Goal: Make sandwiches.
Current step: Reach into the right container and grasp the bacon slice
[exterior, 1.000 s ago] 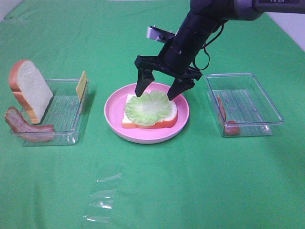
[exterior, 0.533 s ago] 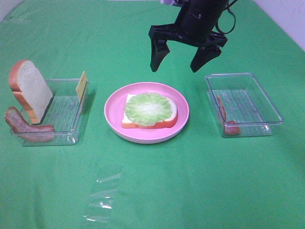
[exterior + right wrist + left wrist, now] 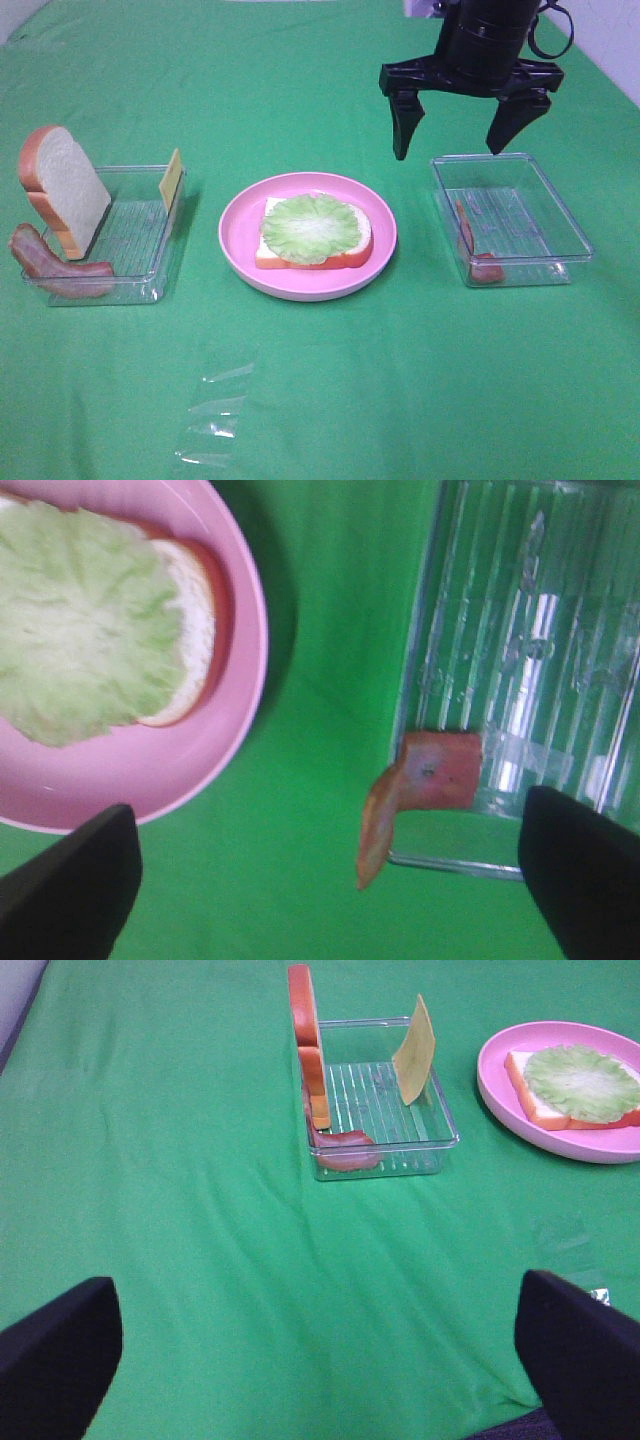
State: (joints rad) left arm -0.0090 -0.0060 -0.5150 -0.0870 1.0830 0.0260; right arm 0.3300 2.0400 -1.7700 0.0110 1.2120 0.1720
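Lettuce leaf (image 3: 316, 226) is lying flat, ruffled and pale, on a bread slice (image 3: 300, 260) on the pink plate (image 3: 232, 240), mid-cloth. Bacon is probably the layer in hand: one bacon strip (image 3: 485, 268) is leaning along the left wall of the right tray (image 3: 560, 215). Right gripper (image 3: 447, 150) is hovering over that tray's far-left corner, jaws spread, empty. The next move calls for lowering onto the strip. Left gripper (image 3: 320, 1360) is sitting high, likewise spread.

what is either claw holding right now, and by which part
Nothing is held: the right claw hangs open near the right-hand tray, the left claw open and empty.
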